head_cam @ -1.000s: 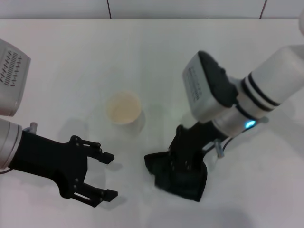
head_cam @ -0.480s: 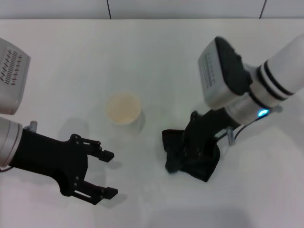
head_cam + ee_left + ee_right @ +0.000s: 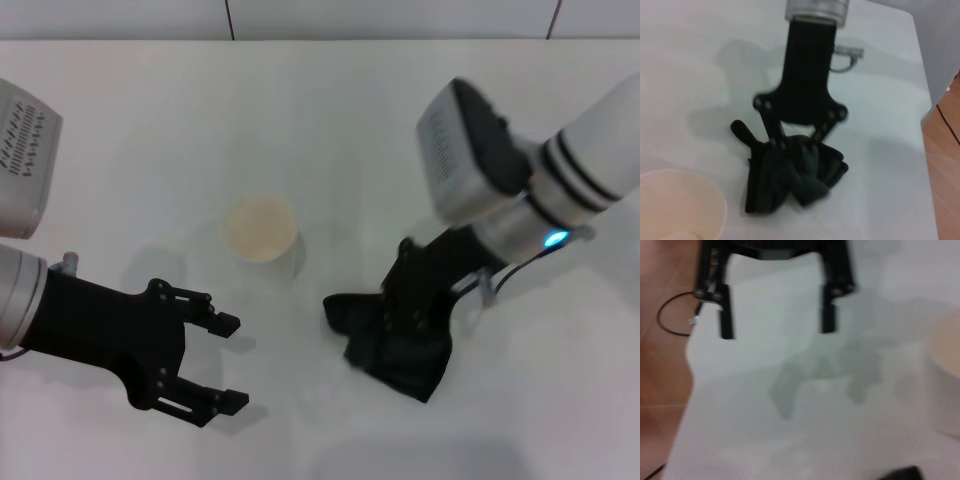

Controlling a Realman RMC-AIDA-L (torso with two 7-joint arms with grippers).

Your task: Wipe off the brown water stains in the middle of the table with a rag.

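Rag (image 3: pixel 395 345) sits clamped in my right claw (image 3: pixel 400 318), pressed on the table (image 3: pixel 330 120) beside the cup (image 3: pixel 262 232). No brown stain visible; wiping looks nearly complete. My left claw (image 3: pixel 215 365) rests apart, idle.

Bright, even overhead light; soft grey shadows on the desk (image 3: pixel 330 120); right wrist view's blurry (head view sharper).

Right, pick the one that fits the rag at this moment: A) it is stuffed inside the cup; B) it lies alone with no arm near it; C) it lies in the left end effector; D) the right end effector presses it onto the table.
D: the right end effector is clamped on the rag, bunched against the table, beside the cup; the left end effector is open and empty.
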